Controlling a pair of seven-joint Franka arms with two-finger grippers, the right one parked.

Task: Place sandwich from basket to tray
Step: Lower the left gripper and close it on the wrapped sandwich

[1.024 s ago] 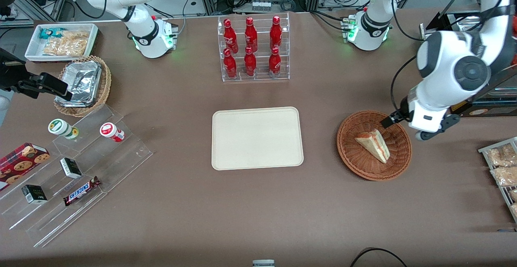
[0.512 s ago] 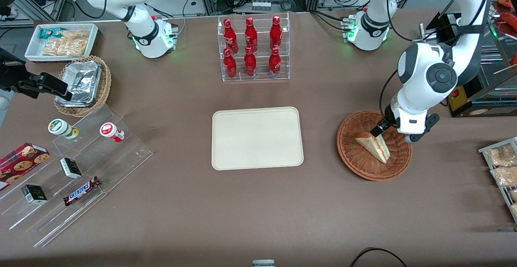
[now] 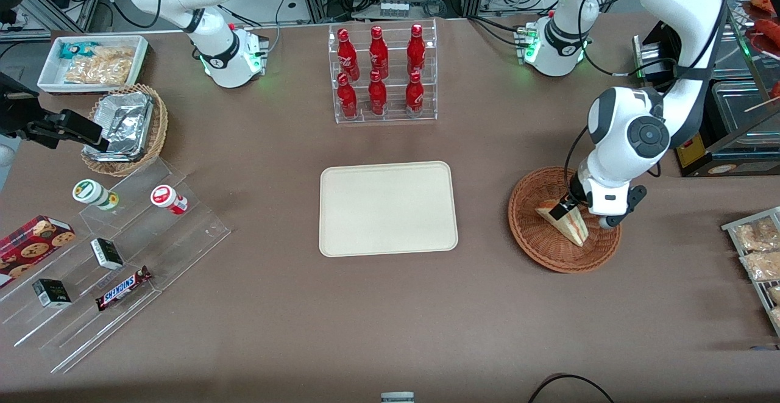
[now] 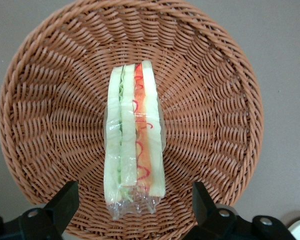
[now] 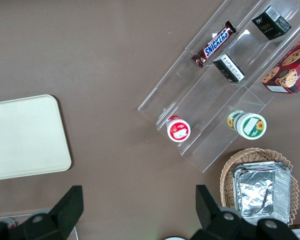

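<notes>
The sandwich [image 3: 567, 223] is a plastic-wrapped white-bread wedge with red, pink and green layers, lying in the reddish-brown wicker basket [image 3: 536, 241]. My left gripper [image 3: 579, 213] hangs low over the basket, open, with one finger on each side of the sandwich's wide end. In the left wrist view the sandwich [image 4: 135, 135] lies edge-up in the basket [image 4: 215, 100], and the gripper [image 4: 134, 202] straddles its crinkled wrapped end without touching it. The cream-beige tray [image 3: 387, 208] lies flat at the table's middle, toward the parked arm's end from the basket; it also shows in the right wrist view [image 5: 25, 135].
A clear rack of red bottles [image 3: 382, 74] stands farther from the camera than the tray. A clear stepped shelf with snacks [image 3: 103, 250], a tan wicker basket with foil container [image 3: 125, 125] and a white snack bin [image 3: 91, 61] sit toward the parked arm's end. Bagged snacks [image 3: 758, 250] lie toward the working arm's end.
My left gripper has come down from beside the basket's rim to over the sandwich, moving toward the parked arm's end. The sandwich, basket and tray have not moved.
</notes>
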